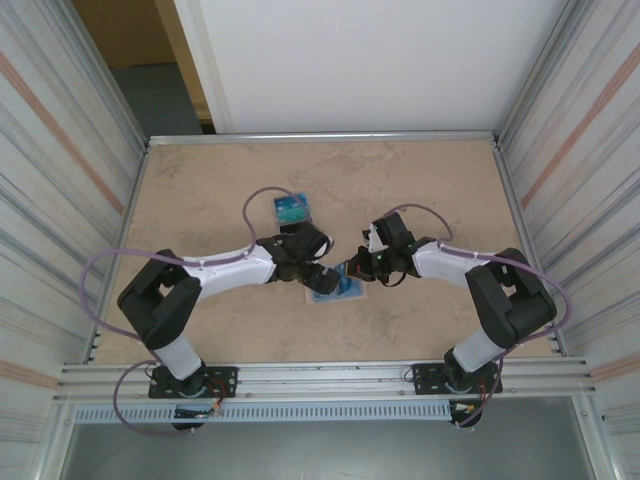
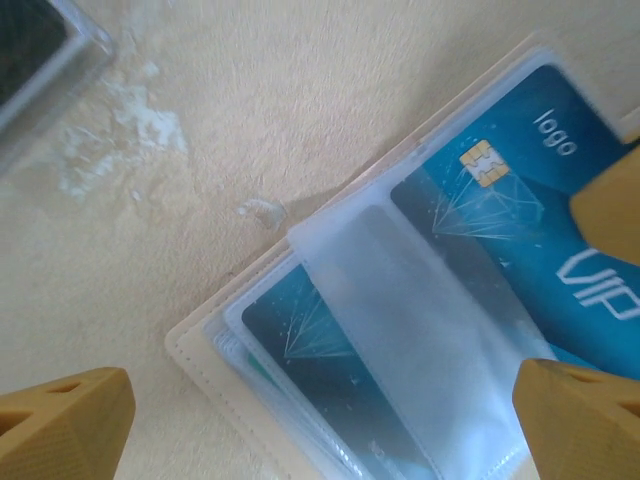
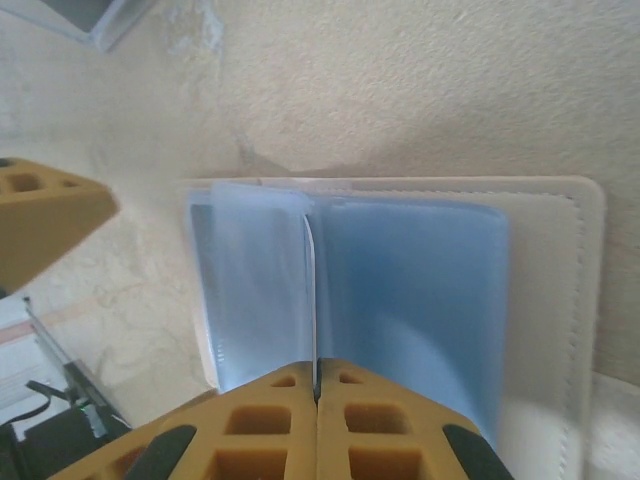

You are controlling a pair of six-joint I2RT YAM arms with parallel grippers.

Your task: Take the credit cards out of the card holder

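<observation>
The holder (image 1: 338,289) is lying open and flat on the table (image 1: 200,190), a matte beige surface with pale marbling, right between the two grippers near the middle. From the right wrist its beige cover (image 3: 560,300) is showing rounded corners and a stitched border, and glossy pale blue plastic leaves are fanning out from its spine.

The right gripper (image 3: 318,400) is pressing its ribbed tan fingers tightly together, pinching a thin blue card that is standing on edge and running straight into the seam between them.

The left gripper (image 2: 320,430) is hovering over the holder with its blocky tan fingers (image 2: 65,420) spread wide, gripping nothing. Under it, the cards (image 2: 560,250) are sitting inside the clear pockets: smooth blue rectangles with fine white diamond line art, one carrying a gold chip plus "logo" and "VIP" lettering. A frosted, translucent leaf is arching over them.

Farther up the table, a small teal and blue pile (image 1: 291,210) is resting just beside the left arm's wrist.
</observation>
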